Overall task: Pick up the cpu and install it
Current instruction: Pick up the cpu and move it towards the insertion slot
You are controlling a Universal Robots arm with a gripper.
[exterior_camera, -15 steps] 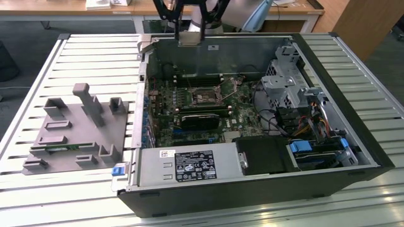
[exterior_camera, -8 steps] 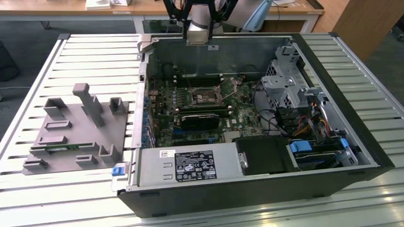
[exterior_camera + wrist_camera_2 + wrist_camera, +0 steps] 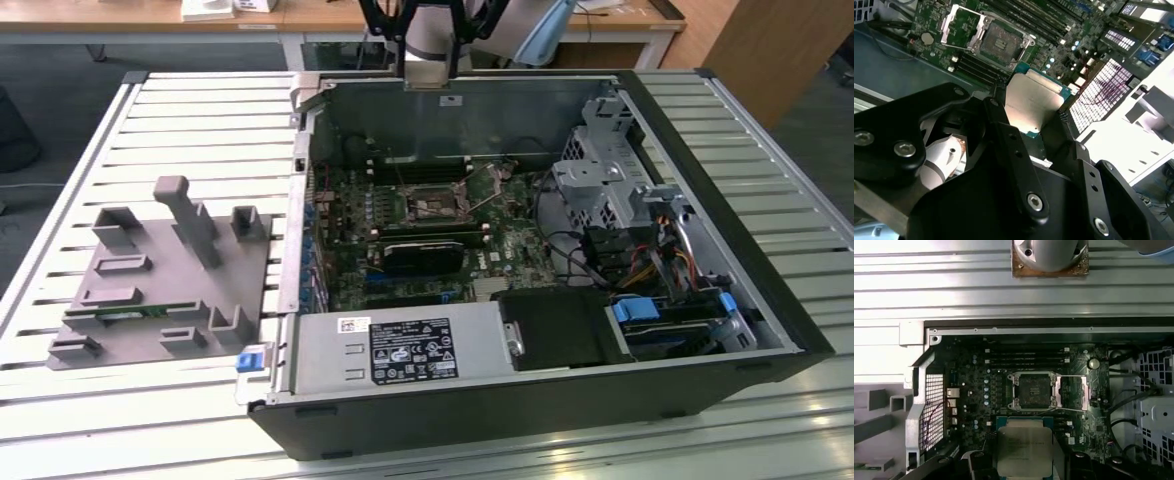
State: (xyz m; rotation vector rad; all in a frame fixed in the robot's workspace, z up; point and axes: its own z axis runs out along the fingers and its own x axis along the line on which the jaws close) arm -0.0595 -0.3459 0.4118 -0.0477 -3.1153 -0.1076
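Observation:
The cpu (image 3: 1031, 102) is a flat silvery square chip with a thin teal rim, and my gripper (image 3: 1029, 110) is shut on it, one black finger (image 3: 999, 107) on each side. In the first wrist view the cpu (image 3: 1024, 450) hangs high above the motherboard, just off the open socket (image 3: 1034, 390), whose metal frame is flipped up beside it. In the exterior view my gripper (image 3: 430, 40) holds the cpu (image 3: 430, 60) above the back wall of the computer case (image 3: 534, 400). The socket (image 3: 434, 207) lies below it on the board.
The case lies open on a slatted table (image 3: 200, 100). Inside are a black finned block (image 3: 427, 252), a power supply (image 3: 400, 350), a drive cage (image 3: 601, 190) and loose cables (image 3: 587, 250). A grey fixture tray (image 3: 160, 280) holding a green memory stick (image 3: 127, 312) sits at the exterior view's left.

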